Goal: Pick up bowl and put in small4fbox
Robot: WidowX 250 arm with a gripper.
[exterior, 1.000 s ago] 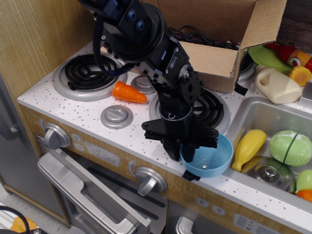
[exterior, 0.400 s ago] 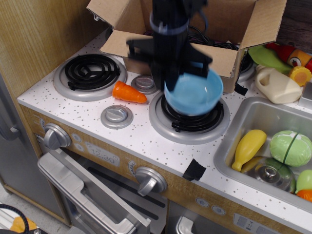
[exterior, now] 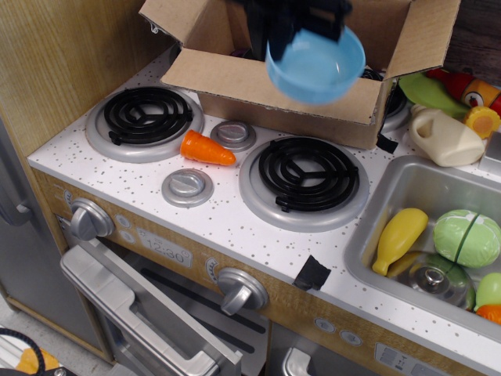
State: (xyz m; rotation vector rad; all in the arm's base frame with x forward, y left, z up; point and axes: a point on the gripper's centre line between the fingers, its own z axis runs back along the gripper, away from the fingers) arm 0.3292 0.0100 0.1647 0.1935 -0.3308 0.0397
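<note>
Transport step, judging by the layout: bowl is airborne, clear of the surface, at the top edge of the view, hanging over the front wall of the small4fbox. It's motion-blurred and tilted a bit, open side up and toward the camera.

Gripper is mostly cut off by the top edge of the frame and blurred. Only a dark mass shows at the bowl's rear-left rim. It appears clamped on that rim, since nothing else supports the bowl, but jaw spacing can't be read.

The box sits at the back edge of the surface, flaps open, with dark cables visible inside. The bowl overlaps the front wall in this view; can't tell if it's fully past the wall yet.

Next move, my read: carry further back so the whole bowl is over the box opening, lower between the flaps, then release. Watch the front wall and the right flap for rim contact.

Front-right burner is bare. Orange carrot sits between the two front burners, toy food in the sink at the right edge: all well clear of the path.
</note>
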